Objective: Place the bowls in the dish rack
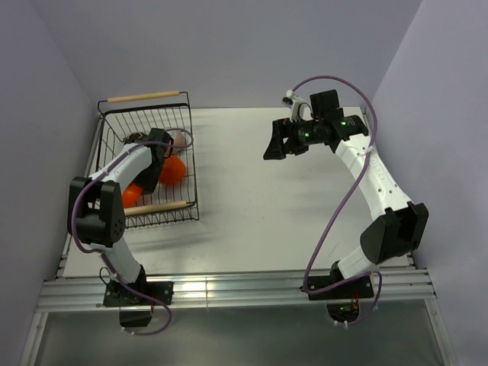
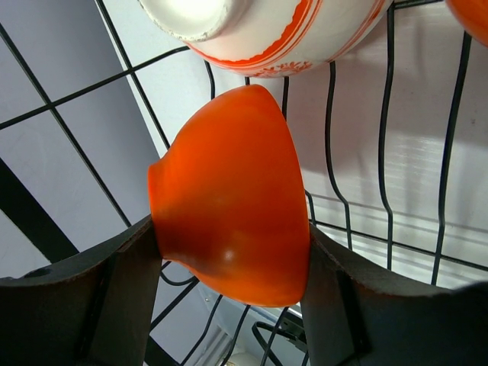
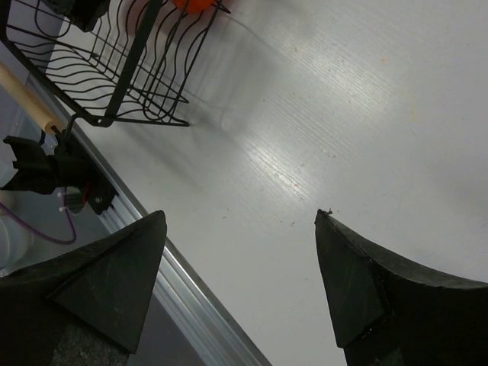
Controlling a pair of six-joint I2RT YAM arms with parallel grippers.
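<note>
The black wire dish rack (image 1: 114,126) with wooden rod handles stands at the far left. My left gripper (image 1: 166,162) reaches into it and is shut on a plain orange bowl (image 2: 229,198), both fingers (image 2: 114,290) pressed against its sides. The bowl is tilted over the rack wires (image 2: 385,152). An orange-and-white patterned bowl (image 2: 259,30) lies just beyond it. In the top view a second orange bowl (image 1: 131,194) and a pale pinkish bowl (image 1: 181,139) lie in the rack. My right gripper (image 1: 278,145) is open and empty above the table, right of the rack. A tan-brown bowl partly shows at the rack's back left.
The rack's near corner (image 3: 114,69) and one wooden handle (image 3: 27,95) show at the top left of the right wrist view. The white table (image 1: 267,206) ends at a metal rail (image 1: 229,290) at the near edge. Purple-grey walls stand on three sides.
</note>
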